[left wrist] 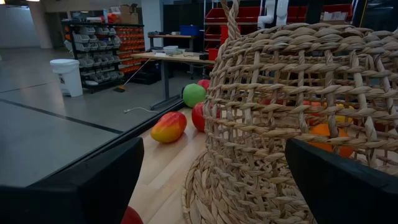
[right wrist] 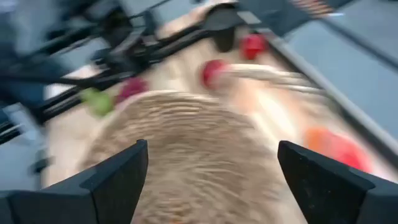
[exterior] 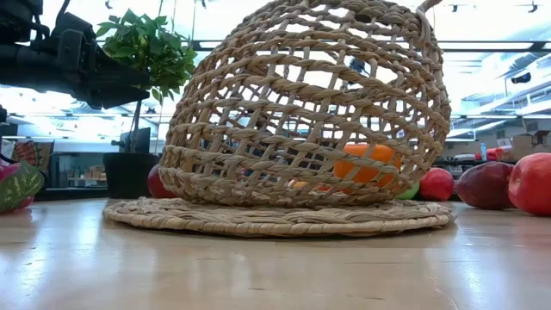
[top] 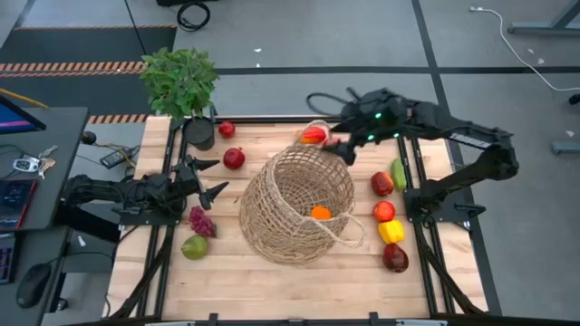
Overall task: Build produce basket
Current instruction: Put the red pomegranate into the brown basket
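Wooden table (top: 272, 281), seen from above, bearing every item below. The wicker basket (top: 299, 204) lies at the table's centre, tipped so its mouth faces the far right; one loop handle (top: 349, 231) points to the near right, and an orange fruit (top: 321, 213) rests inside. The right arm reaches across the far right corner, its right gripper (top: 337, 148) held above the basket's far rim with jaws apart and nothing between them, just beside a red-orange fruit (top: 314, 136) lying at that rim. The left arm lies along the left edge; the left gripper (top: 210, 177) has its fingers spread wide, empty, pointing at the basket's left side. A leafy potted plant (top: 181, 81) stands at the far left corner. Produce right of the basket: a green vegetable (top: 398, 172), a red fruit (top: 381, 184), a red apple (top: 384, 211), a yellow pepper (top: 391, 231), a dark red fruit (top: 395, 258). Left of the basket: two red fruits (top: 234, 158) far, purple grapes (top: 201, 220) and a green pear (top: 194, 246) near.
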